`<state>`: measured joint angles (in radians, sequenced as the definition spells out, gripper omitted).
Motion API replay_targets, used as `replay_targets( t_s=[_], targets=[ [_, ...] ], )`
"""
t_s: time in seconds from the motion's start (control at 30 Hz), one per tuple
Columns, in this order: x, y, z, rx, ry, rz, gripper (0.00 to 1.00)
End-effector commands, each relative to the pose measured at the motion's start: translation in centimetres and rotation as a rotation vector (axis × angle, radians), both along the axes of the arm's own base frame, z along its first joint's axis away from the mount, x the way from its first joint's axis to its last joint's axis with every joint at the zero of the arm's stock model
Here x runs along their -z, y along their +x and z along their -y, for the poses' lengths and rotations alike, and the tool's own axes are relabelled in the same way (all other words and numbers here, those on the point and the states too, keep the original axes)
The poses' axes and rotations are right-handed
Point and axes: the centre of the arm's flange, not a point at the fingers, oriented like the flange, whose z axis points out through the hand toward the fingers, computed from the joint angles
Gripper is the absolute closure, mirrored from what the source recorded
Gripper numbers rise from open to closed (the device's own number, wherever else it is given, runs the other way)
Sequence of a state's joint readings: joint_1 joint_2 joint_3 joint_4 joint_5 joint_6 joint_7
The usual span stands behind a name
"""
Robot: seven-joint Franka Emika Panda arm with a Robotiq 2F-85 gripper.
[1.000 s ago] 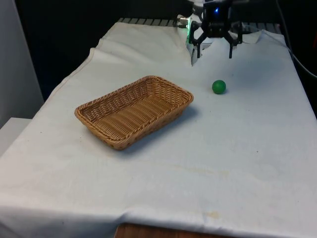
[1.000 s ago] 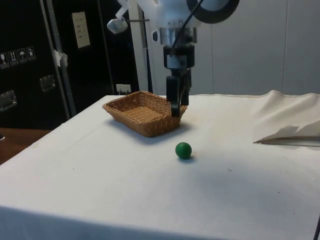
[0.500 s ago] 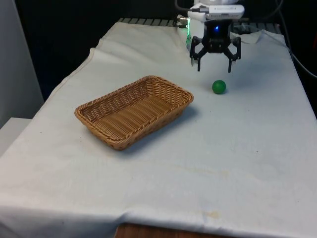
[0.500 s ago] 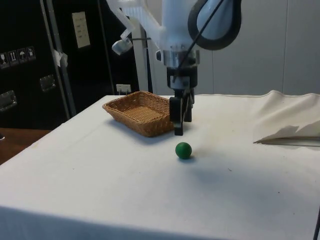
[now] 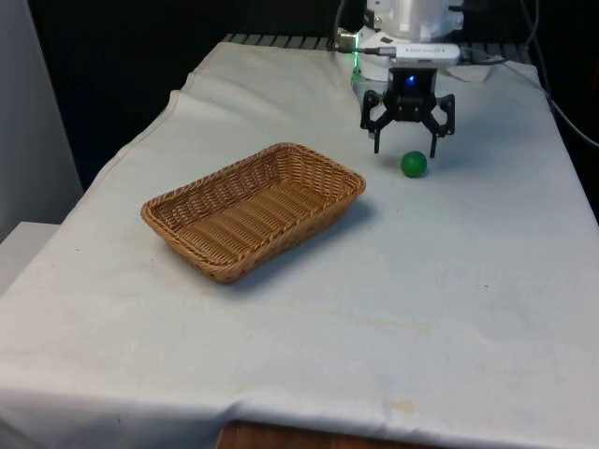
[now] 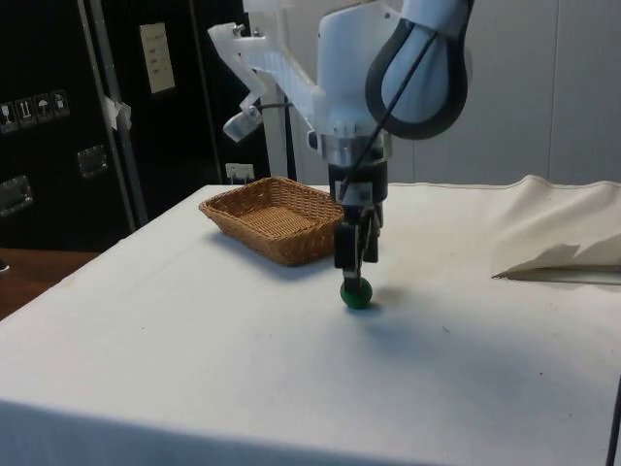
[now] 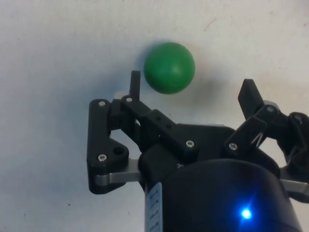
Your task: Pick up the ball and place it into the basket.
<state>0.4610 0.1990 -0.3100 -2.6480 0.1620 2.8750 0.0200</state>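
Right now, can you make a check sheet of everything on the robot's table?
Surface: white cloth covering the table, rumpled at the far end.
Job's things: green ball on the cloth, outside the wicker basket, which holds nothing.
Clutter: nothing seen.
Gripper: gripper open, low beside the ball, which is just beyond the fingertips, not touching it.
Cables: black cable along the arm.
Surroundings: dark cabinets beside the table.
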Motion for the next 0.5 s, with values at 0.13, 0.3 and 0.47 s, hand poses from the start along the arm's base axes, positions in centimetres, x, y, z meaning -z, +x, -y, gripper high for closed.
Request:
replay_targets(
  t_s=[0.13,0.3,0.47],
  targets=[
    [0.2,-0.1,-0.7,0.008,0.020,0.010,0.00],
    [1.1,-0.1,-1.2,0.021,0.021,0.012,0.00],
    [1.6,-0.1,-1.3,0.030,0.019,0.013,0.00]
  ],
)
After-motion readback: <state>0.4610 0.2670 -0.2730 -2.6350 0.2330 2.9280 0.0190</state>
